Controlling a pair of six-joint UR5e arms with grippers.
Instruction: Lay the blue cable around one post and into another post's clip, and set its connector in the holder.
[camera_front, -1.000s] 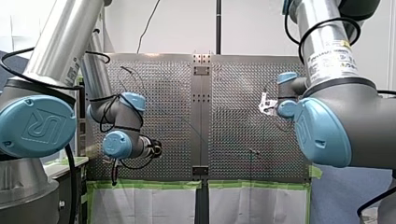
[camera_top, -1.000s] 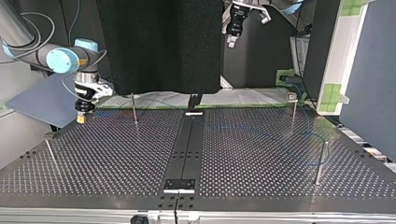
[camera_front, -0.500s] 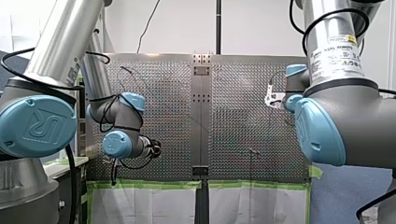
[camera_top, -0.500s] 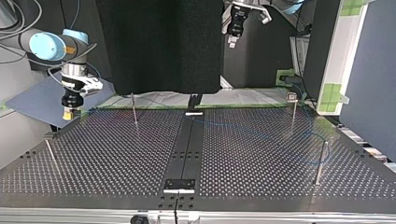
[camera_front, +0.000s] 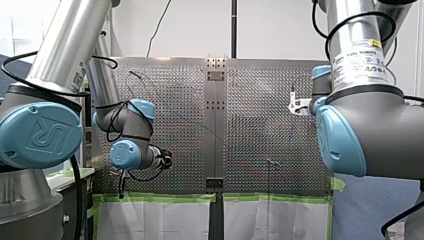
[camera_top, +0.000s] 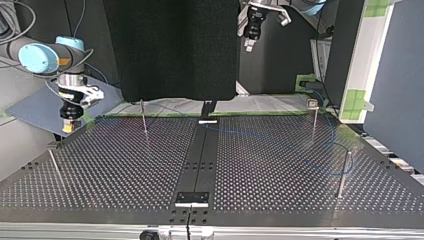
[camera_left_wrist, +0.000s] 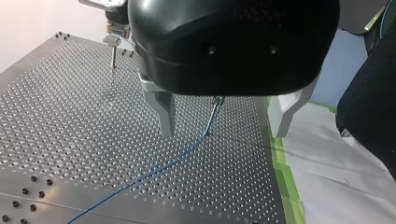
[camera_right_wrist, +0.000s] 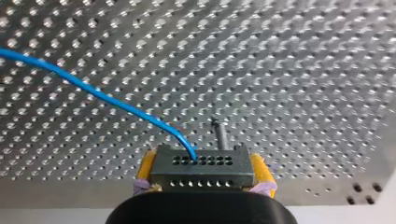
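my right claw (camera_top: 68, 127) has slid toward the table (camera_top: 125, 165) edge, clamping the connector (camera_right_wrist: 201, 175); my left claw (camera_left_wrist: 224, 133) gapes.

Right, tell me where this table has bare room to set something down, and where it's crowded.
Top view: the bare patch is the left half, bordered by the upright post, the leaning post and the centre strip. The right half is crowded: the blue cable crosses it and loops by the near post.
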